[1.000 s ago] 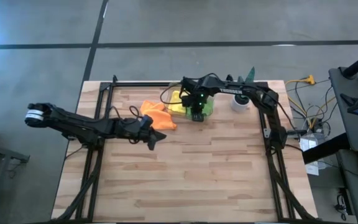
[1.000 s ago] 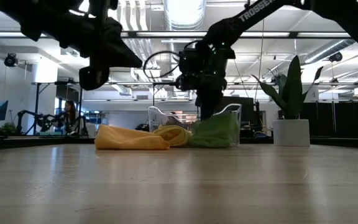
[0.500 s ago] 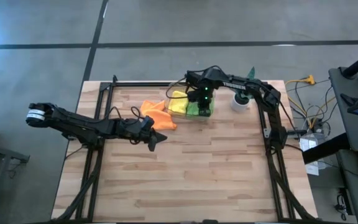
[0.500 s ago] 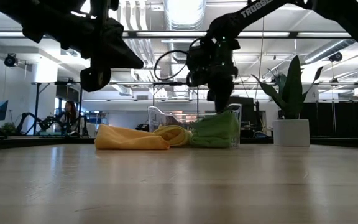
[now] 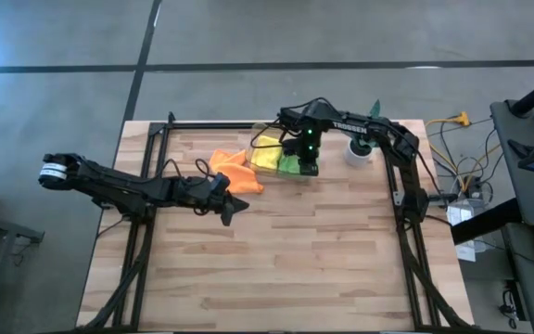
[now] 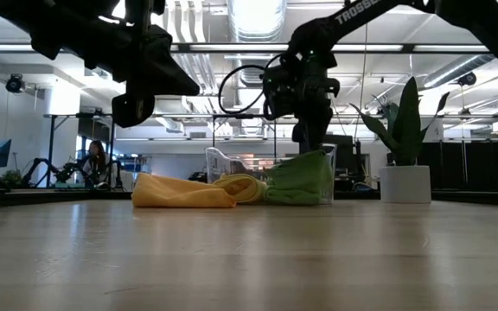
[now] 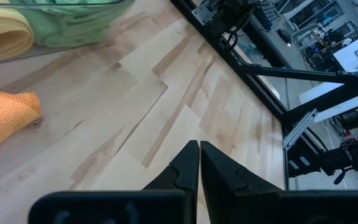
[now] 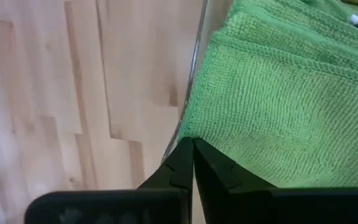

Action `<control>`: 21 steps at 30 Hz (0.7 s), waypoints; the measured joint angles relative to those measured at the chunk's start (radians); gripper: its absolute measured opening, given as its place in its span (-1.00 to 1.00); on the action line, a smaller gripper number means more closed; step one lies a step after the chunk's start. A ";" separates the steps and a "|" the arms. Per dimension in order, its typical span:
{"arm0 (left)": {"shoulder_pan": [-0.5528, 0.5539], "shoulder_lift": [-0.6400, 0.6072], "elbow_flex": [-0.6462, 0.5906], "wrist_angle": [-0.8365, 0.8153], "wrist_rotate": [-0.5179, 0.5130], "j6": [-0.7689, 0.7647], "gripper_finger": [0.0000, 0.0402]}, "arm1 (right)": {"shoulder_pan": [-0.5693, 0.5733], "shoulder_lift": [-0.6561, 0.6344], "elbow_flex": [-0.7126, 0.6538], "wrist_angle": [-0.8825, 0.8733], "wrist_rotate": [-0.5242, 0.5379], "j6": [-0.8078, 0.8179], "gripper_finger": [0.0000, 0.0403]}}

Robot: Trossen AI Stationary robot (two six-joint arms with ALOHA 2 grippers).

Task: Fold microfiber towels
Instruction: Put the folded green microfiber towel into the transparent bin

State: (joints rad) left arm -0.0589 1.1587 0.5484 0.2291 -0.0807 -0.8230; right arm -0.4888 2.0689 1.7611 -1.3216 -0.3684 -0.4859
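Toward the far edge of the wooden table (image 5: 286,269), a clear bin (image 6: 223,160) is sitting with towels lying in it, and the right gripper (image 5: 310,167) is hovering just above the bin's near-right rim, its fingers pressed fully together and gripping nothing. In the right wrist view the fingertips are pointing at the bin's clear wall, right where a green towel (image 8: 278,106) is draping against it. The left gripper (image 5: 233,210) is hanging over bare wood near the table's middle left, also shut tight and empty, well apart from the cloths. The whole near half of the table is lying open, with bare planks stretching to the front edge and the black frame rails running along both sides. Three towel colours are showing: one orange towel (image 5: 233,169) lying on the wood just beside the bin's left side, one yellow towel (image 5: 268,147) in the bin, and green cloth beside it; whether that green is one towel or two, the views are not telling. One potted plant (image 6: 405,147) in a white pot is standing near the far right corner.
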 joint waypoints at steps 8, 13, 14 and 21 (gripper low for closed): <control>0.000 0.013 0.000 -0.001 0.000 0.001 -1.00 | 0.010 0.023 -0.001 0.008 -0.017 -0.012 -0.96; 0.000 0.017 0.000 0.000 0.000 0.000 -1.00 | 0.028 0.053 -0.001 0.020 -0.017 -0.012 -0.96; 0.000 0.017 0.000 0.000 0.000 0.000 -1.00 | 0.033 0.061 -0.001 0.021 -0.017 -0.012 -0.96; 0.000 0.017 0.000 0.000 0.000 0.000 -1.00 | 0.051 0.107 -0.002 0.024 0.059 0.017 -0.96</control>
State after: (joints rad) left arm -0.0586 1.1759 0.5484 0.2287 -0.0804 -0.8227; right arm -0.4374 2.1757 1.7592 -1.2973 -0.3097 -0.4685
